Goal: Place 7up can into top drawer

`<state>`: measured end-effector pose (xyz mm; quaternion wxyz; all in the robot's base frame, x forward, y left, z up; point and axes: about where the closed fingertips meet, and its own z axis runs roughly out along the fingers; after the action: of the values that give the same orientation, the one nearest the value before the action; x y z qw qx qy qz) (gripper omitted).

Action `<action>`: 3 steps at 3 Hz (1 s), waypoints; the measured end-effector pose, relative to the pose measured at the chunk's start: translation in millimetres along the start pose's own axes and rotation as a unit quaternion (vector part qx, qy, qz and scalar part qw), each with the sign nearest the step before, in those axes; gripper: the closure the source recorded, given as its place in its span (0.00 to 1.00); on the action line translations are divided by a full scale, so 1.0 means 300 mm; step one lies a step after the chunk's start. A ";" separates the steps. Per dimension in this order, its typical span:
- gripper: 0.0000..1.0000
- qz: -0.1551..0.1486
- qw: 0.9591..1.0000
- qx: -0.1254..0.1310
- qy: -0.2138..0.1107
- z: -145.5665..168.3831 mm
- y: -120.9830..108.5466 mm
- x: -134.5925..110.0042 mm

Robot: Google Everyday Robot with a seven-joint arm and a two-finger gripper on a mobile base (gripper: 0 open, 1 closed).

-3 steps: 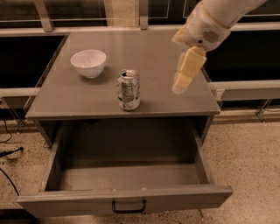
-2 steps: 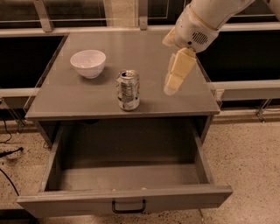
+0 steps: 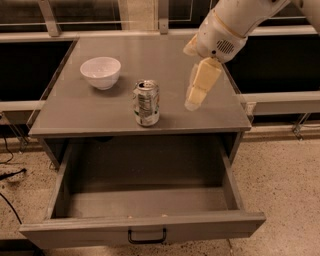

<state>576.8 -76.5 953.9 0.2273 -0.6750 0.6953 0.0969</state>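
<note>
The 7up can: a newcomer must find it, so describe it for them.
On the grey table above the open top drawer, look near the front edge. The 7up can stands upright there, between the white bowl behind-left and the gripper hanging to its right. It alone is silvery metal, with a printed label and pull-tab top.

A grey table [image 3: 100,107] is standing against the rails at its far side, its flat top catching a soft glow from overhead light. Speckled terrazzo floor [image 3: 285,180] is spreading out to the near right and left of it. Pale horizontal rails [image 3: 280,96] are running along the far side, with dark glass panels [image 3: 80,12] sitting behind them and reflecting faint light. Black cables [image 3: 7,175] are trailing over the floor at the left edge. The gripper [image 3: 194,102] is hanging over the table's right part.
</note>
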 end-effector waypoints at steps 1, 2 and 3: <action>0.00 -0.002 1.000 -0.014 -0.011 0.055 0.004 -0.009; 0.00 -0.004 0.999 -0.025 -0.032 0.110 0.002 -0.030; 0.00 -0.001 0.997 -0.035 -0.063 0.157 -0.006 -0.063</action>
<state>586.9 -39.0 921.4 0.2472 -0.6754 0.6754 0.1631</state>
